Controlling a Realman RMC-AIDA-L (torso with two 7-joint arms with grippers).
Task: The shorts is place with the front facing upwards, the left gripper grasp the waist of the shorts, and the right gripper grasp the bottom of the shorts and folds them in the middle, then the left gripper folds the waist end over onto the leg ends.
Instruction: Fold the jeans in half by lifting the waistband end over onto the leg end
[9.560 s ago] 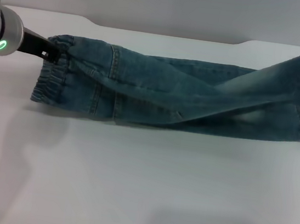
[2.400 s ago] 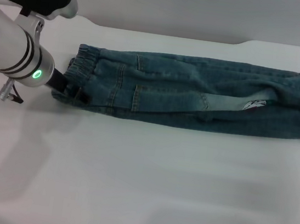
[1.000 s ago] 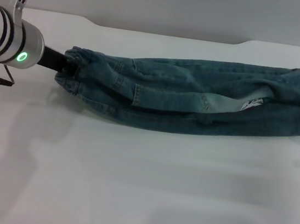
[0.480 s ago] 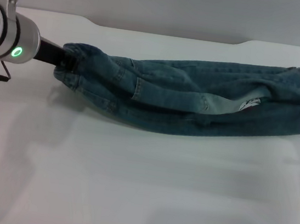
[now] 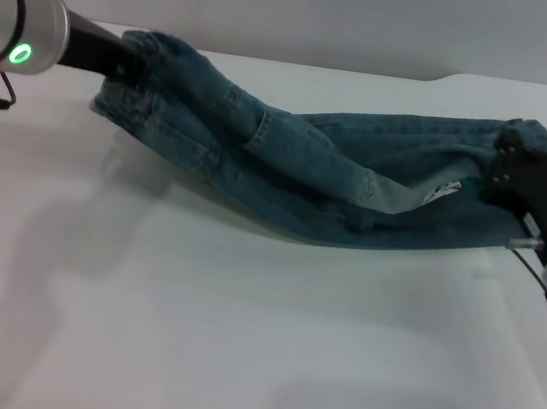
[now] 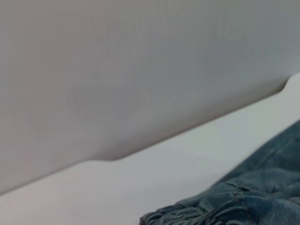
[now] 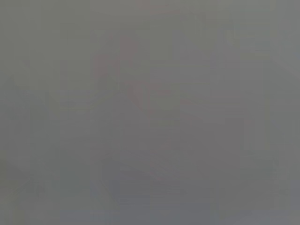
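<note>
The blue denim shorts (image 5: pixel 337 178) are folded lengthwise into a long strip and hang in a sag across the white table (image 5: pixel 235 341) in the head view. At the far left, my left gripper (image 5: pixel 136 60), on the green-lit arm, is shut on the gathered waist and holds it raised above the table. The waist's ruffled edge (image 6: pixel 220 208) also shows in the left wrist view. At the right, my right gripper (image 5: pixel 506 163), on the cyan-lit arm, is shut but empty, in front of the bottom of the shorts. The right wrist view shows only flat grey.
The table's back edge (image 5: pixel 302 64) runs just behind the shorts against a grey wall, with a step in it at the back right. White table surface stretches in front of the shorts.
My left gripper has lifted the waist up and toward the back. My right gripper has moved inward to the left over the leg ends, and the shorts now sag in the middle.
</note>
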